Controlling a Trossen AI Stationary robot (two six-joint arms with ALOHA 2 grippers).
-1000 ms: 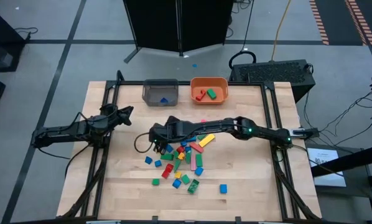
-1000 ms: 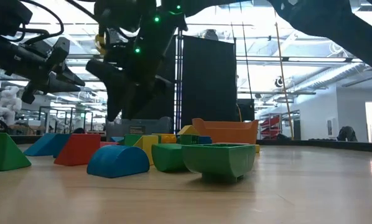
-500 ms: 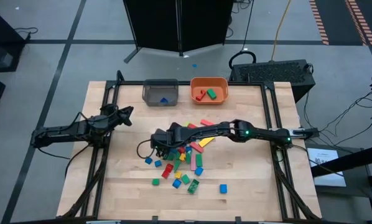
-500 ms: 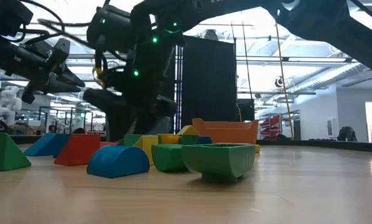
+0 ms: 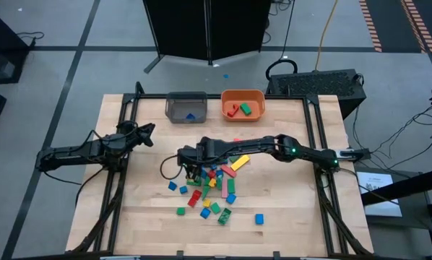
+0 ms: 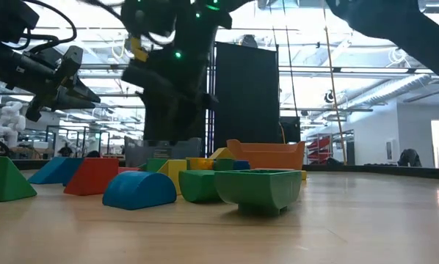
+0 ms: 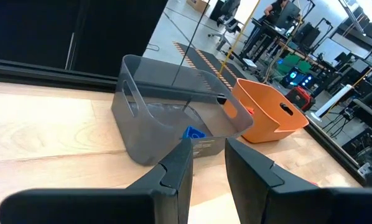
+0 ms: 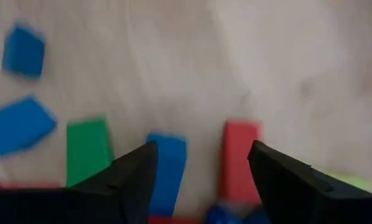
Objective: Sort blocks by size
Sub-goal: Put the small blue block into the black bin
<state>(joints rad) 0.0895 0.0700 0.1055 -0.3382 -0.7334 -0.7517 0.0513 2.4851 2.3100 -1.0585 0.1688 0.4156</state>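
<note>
The blocks (image 5: 212, 182) lie in a loose pile of red, green, blue, yellow and pink pieces on the middle of the wooden table, with a few strays nearer the front. My right gripper (image 5: 190, 165) hangs open and empty just above the pile's left end. In the right wrist view (image 8: 201, 152) a blue block (image 8: 167, 167) and a red block (image 8: 239, 155) lie flat on the table below its fingers. My left gripper (image 5: 148, 130) waits open at the table's left, above the table, facing the grey bin (image 7: 167, 118).
The grey bin (image 5: 186, 106) at the back holds one blue block (image 7: 194, 133). The orange bin (image 5: 243, 103) beside it holds red and green blocks. A single blue block (image 5: 259, 218) lies toward the front right. In the low view, blue (image 6: 139, 189) and green (image 6: 258, 189) blocks lie nearest.
My right gripper has shifted a little sideways above the left end of the pile.
</note>
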